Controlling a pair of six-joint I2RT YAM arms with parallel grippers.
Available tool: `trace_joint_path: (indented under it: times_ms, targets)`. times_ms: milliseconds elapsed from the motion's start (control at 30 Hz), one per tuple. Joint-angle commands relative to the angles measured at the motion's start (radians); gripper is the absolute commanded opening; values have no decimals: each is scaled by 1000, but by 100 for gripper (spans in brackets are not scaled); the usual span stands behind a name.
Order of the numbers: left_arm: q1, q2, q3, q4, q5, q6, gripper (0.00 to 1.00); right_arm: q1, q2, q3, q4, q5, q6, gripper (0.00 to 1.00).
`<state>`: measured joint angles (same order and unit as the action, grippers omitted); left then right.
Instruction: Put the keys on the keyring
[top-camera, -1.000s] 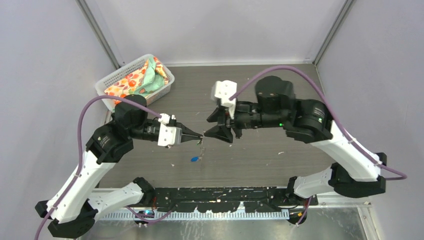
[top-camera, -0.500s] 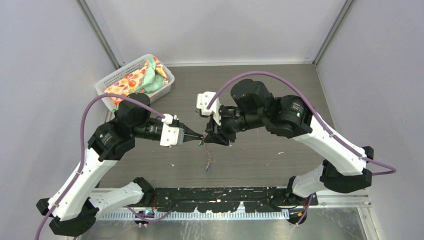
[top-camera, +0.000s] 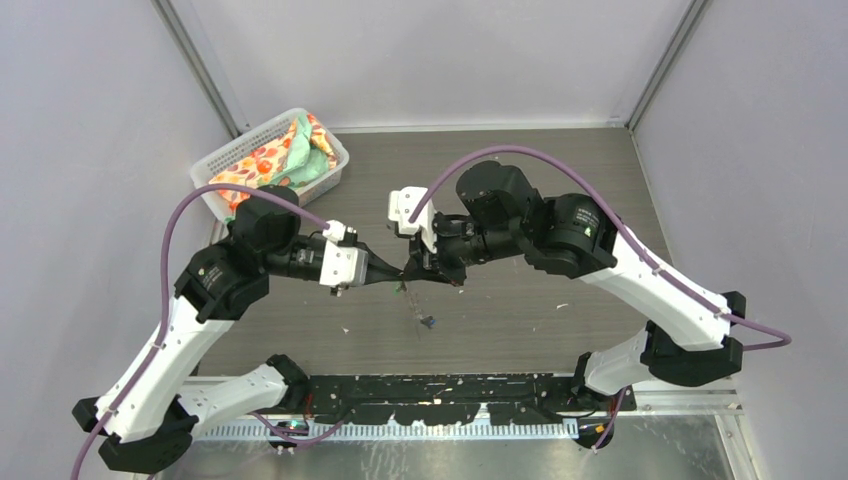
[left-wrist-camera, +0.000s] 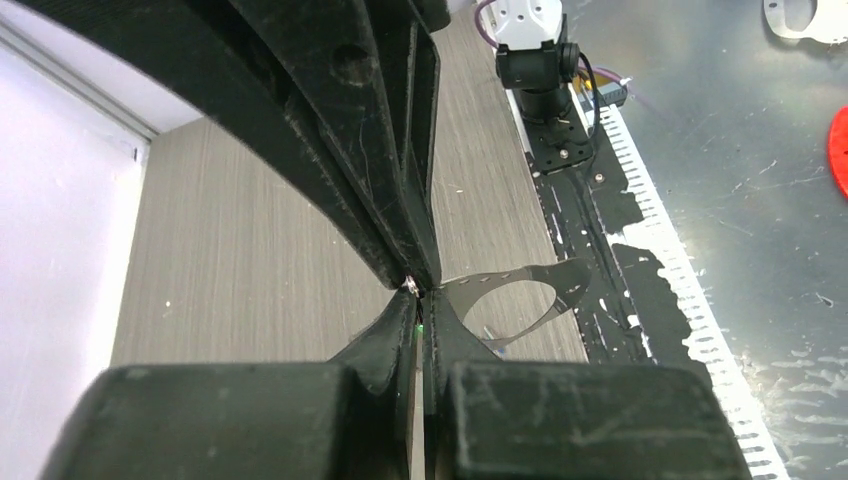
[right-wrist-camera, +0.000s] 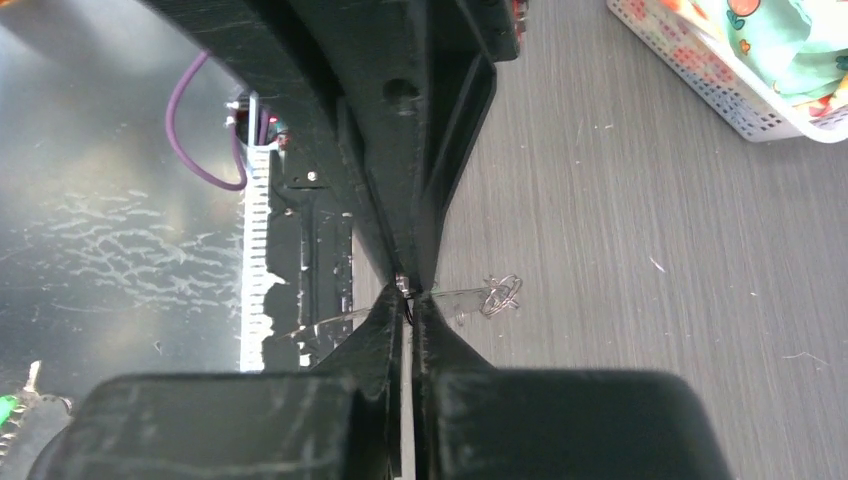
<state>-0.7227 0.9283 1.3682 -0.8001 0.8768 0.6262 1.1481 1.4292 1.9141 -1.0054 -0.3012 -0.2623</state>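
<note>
Blue key (top-camera: 428, 322) is noted nearest the arm bases, just below centre of the top view. A thin line of wire runs from it up toward the grippers, so it is judged to be hanging on, or tangled with, the keyring. Whether it rests on the table (top-camera: 560, 200) cannot be told.

Just above, at frame centre, the left gripper (top-camera: 399, 275) and right gripper (top-camera: 410, 272) are met tip to tip. In the left wrist view the left fingers are seen pressed together, with a green glint in the slit. A green speck under the tips in the top view is taken for the green key (top-camera: 402, 289). In the right wrist view the right fingers are closed to a hairline. The keyring (right-wrist-camera: 500, 296) is seen coming out of that pinch point toward the right of the frame, its small coils above the wood grain. Both pinches are judged to be on the wire; this is not fully confirmed.

Handling: the wire is judged very light, thin, floppy and springy, so it is likely to twist or slip between flat pads. A hold close to its free end is advised, so that little length is left to flop. The keys are judged light and rigid, and are best taken by the plastic head with the hole left free.

Farthest, at upper left, a white basket (top-camera: 222, 160) holding patterned cloth (top-camera: 290, 150) stands well apart.
</note>
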Motion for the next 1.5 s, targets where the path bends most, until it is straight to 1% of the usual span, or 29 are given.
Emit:
trace_joint_path:
  times_ms: [0,67,100,133,167,233,267,300,333,367,467,533,667,767,867,1100,1300,1367,1433,1467]
  targets:
    - [0,-22,15,95,25,-29,0,2,-29,-15,63,17,4,1]
    - [0,-32,4,99,21,-38,0,2,-62,-44,103,47,6,1]
    - [0,-37,-4,112,15,-52,4,2,-87,-72,136,59,7,1]
    - [0,-45,-13,131,6,-70,4,2,-119,-103,173,68,8,1]
    - [0,-54,-22,153,-5,-90,5,0,-154,-165,226,69,14,1]
    - [0,-74,-42,209,-27,-177,10,-2,-256,-305,379,61,57,1]
    - [0,-78,-49,225,-32,-207,14,-2,-287,-361,450,55,78,1]
    - [0,-83,-53,236,-37,-233,23,-2,-318,-416,511,48,94,1]
    - [0,-88,-56,251,-49,-265,34,-2,-341,-458,572,44,108,1]
    - [1,-92,-57,268,-61,-295,39,-2,-359,-493,617,45,122,1]
    - [3,-96,-39,274,-64,-326,43,-1,-399,-557,699,36,143,1]
    - [4,-89,-33,245,-66,-311,42,-1,-419,-592,754,29,160,1]
    - [6,-67,-49,229,-96,-305,35,-2,-441,-654,866,5,181,1]
    - [11,-39,-16,227,-41,-351,31,-2,-449,-690,922,19,195,1]
    - [12,-13,18,172,-5,-338,29,-1,-470,-740,996,22,208,1]
    - [15,-15,22,139,-23,-321,17,-2,-494,-779,1056,26,205,1]
    - [16,-31,0,136,-40,-324,22,-2,-508,-776,1036,36,193,1]
    - [16,-27,0,145,-36,-329,16,-1,-504,-772,1031,29,193,1]
    - [16,-25,-5,184,-33,-351,4,-2,-491,-764,1019,18,194,1]
    - [16,-26,-8,212,-34,-370,1,-2,-485,-760,1017,12,194,1]
